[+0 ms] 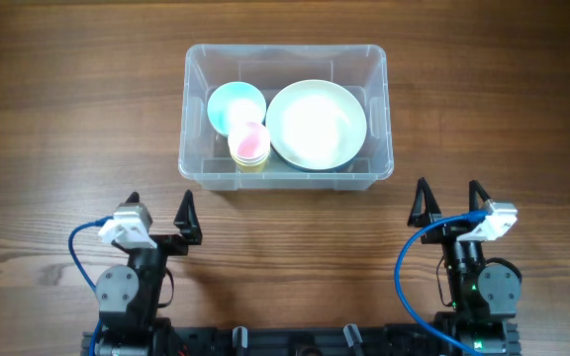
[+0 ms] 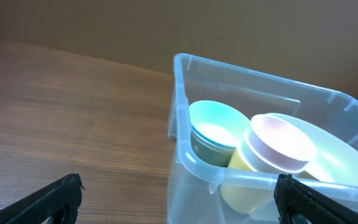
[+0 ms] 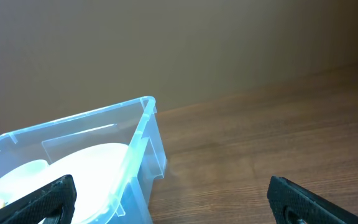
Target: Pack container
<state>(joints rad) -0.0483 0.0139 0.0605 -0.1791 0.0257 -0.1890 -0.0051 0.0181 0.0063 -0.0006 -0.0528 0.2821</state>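
The clear plastic container [image 1: 196,158] stands at the middle of the far half of the table. Inside it lie a large white bowl [image 1: 316,123], a light blue bowl [image 1: 234,103] and a pink cup nested in a yellow cup [image 1: 250,145]. My left gripper [image 1: 159,205] rests near the front edge, left of the container, open and holding nothing. My right gripper [image 1: 447,197] rests at the front right, also open and bare. The left wrist view shows the container's [image 2: 191,168] near left corner with the blue bowl [image 2: 213,127] and pink cup [image 2: 278,142]. The container's [image 3: 143,155] right corner appears in the right wrist view.
Brown wooden tabletop [image 1: 77,119] stretches around the container. Both arm bases with blue cables [image 1: 75,247] stand at the front edge.
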